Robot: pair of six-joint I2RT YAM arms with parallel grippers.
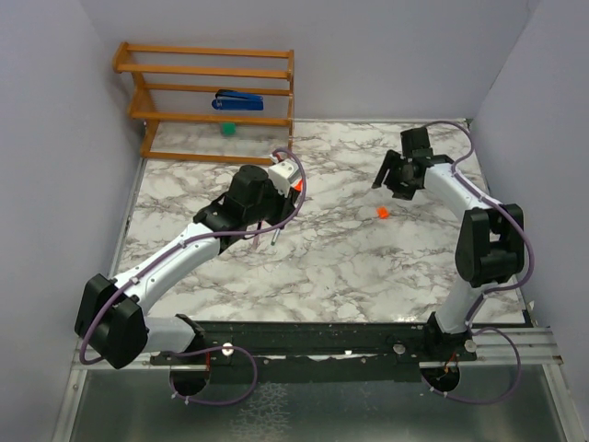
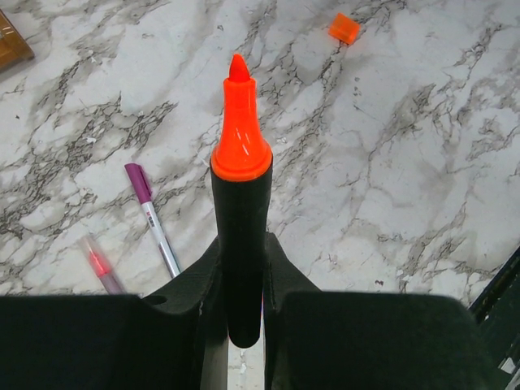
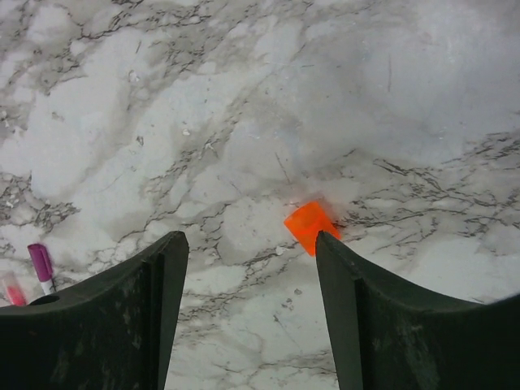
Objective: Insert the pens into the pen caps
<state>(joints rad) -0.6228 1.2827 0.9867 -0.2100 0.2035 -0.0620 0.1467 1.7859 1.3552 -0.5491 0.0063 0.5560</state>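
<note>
Your left gripper (image 2: 244,280) clamps the black marker (image 2: 241,207), right gripper (image 3: 249,256) gapes over the orange cap (image 3: 311,227) (2 slim pens (image 2: 154,223) look capped).

Silver-grey pen (image 2: 159,240) (lower end) behind jaws

The marker (image 2: 240,203) in the left gripper's (image 2: 242,268) matt black plastic fingers (image 2: 366,341) has a glossy orange tip and satin black barrel. Ahead of the right gripper (image 3: 250,244), the orange cap (image 3: 310,226) is smooth plastic on a smooth, faintly shiny marble-patterned table (image 3: 406,97).
</note>
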